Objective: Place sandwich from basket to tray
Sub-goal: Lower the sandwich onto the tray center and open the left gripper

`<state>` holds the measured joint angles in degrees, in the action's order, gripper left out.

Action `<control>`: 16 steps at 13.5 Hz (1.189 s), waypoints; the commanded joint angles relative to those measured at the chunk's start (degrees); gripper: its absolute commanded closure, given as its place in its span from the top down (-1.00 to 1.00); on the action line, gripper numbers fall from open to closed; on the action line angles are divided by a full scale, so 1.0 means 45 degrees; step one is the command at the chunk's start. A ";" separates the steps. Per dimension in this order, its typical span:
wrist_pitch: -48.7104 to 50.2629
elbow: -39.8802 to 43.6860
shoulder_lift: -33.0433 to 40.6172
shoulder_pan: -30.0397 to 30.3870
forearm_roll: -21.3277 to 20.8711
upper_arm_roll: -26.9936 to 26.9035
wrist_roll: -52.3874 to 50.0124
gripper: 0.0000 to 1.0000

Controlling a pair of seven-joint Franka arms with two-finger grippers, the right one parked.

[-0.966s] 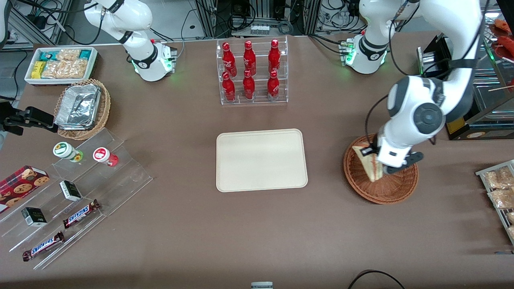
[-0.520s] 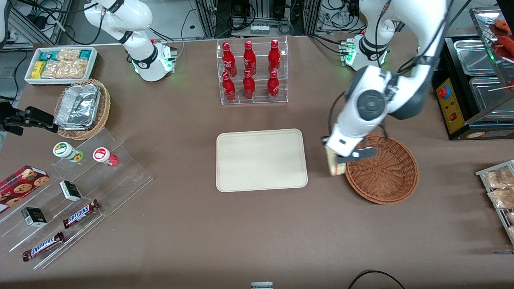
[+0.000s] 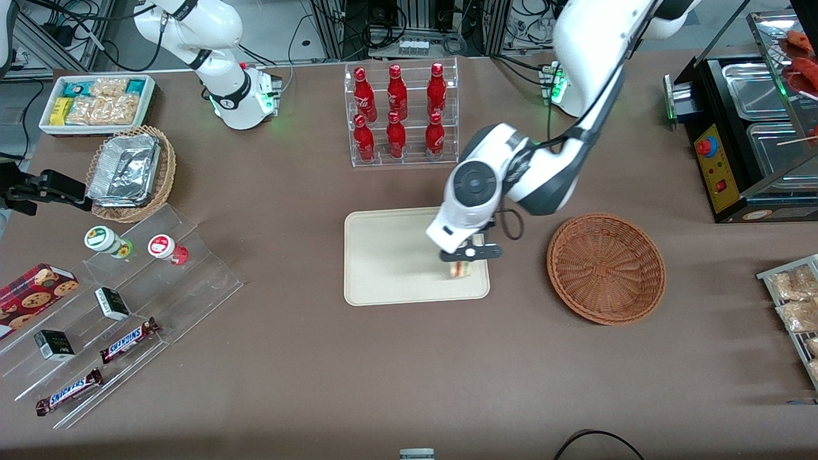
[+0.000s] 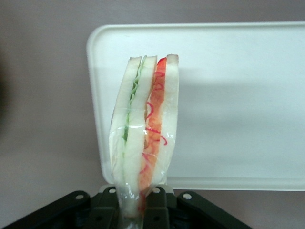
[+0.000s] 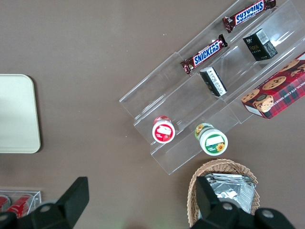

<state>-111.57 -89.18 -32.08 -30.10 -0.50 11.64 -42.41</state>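
My left gripper hangs over the cream tray, above the tray corner nearest the basket and the front camera, and it is shut on the sandwich. In the left wrist view the clear-wrapped sandwich stands up out of the gripper, pale bread with green and red-orange filling, and the tray lies below it. The reddish-brown wicker basket sits beside the tray toward the working arm's end, with nothing in it.
A clear rack of red bottles stands farther from the front camera than the tray. Toward the parked arm's end are a tan basket of foil containers, a white snack bin and an acrylic stand with candy bars.
My gripper has carried the sandwich out of the basket, across the table and over the tray's corner. The basket is left with nothing in it.
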 commanded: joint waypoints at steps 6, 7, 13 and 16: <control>-0.1162 0.2102 -0.2304 -0.1455 -0.0160 -0.0184 -0.1549 -1.00; -0.1221 0.2218 -0.2498 -0.1533 -0.0200 -0.0184 -0.1706 -1.00; -0.1125 0.2551 -0.2832 -0.1768 -0.0686 -0.0262 -0.2174 -1.00; -0.1183 0.2551 -0.3027 -0.1787 -0.1273 -0.0243 -0.2800 -1.00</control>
<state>-117.49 -79.87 -44.21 -36.97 -4.47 11.31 -52.43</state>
